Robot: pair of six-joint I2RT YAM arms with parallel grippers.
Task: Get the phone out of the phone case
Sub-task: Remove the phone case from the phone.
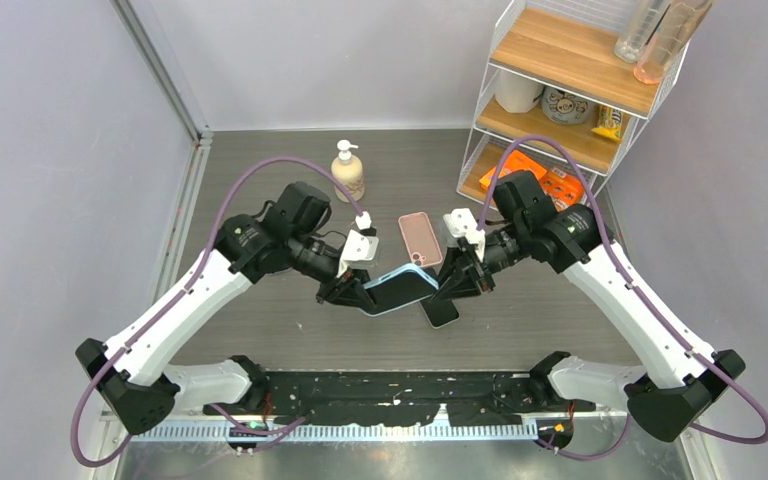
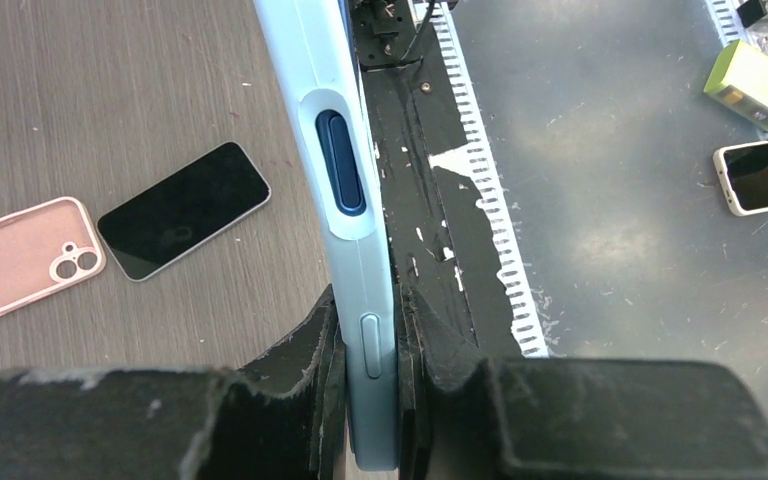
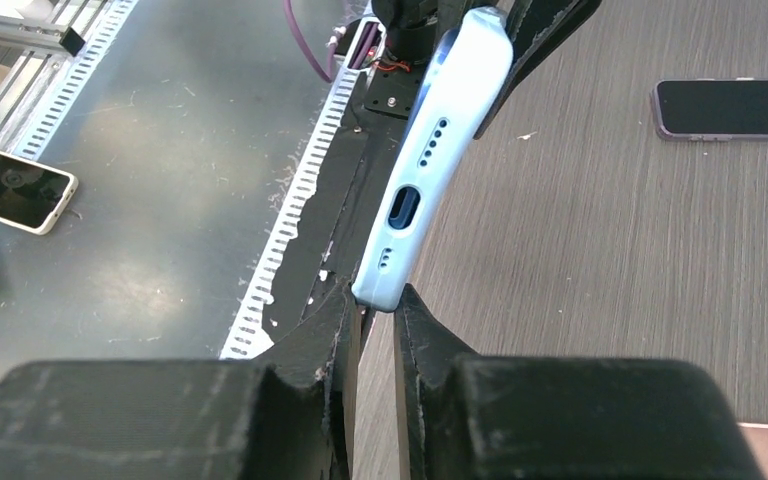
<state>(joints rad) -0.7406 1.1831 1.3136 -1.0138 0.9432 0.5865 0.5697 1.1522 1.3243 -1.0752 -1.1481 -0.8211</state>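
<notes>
Well, phone case [image 2: 305,60]: soft, grippy; I'd peel a corner.
Phone [image 1: 407,290]: stiff, slick, breakable.
Left gripper [image 2: 367,322]: clamps case's long edge.
Right gripper [image 3: 375,305]: pinches case's bottom corner.

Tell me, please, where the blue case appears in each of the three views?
Top external: blue case at centre, between left hand and right hand.
Left wrist: case edge-on at centre, running to the top edge.
Right wrist: case at centre, port end facing the camera.
Landmark: black phone lying flat, below the case in top, left in left wrist, upper right in right wrist.
</notes>
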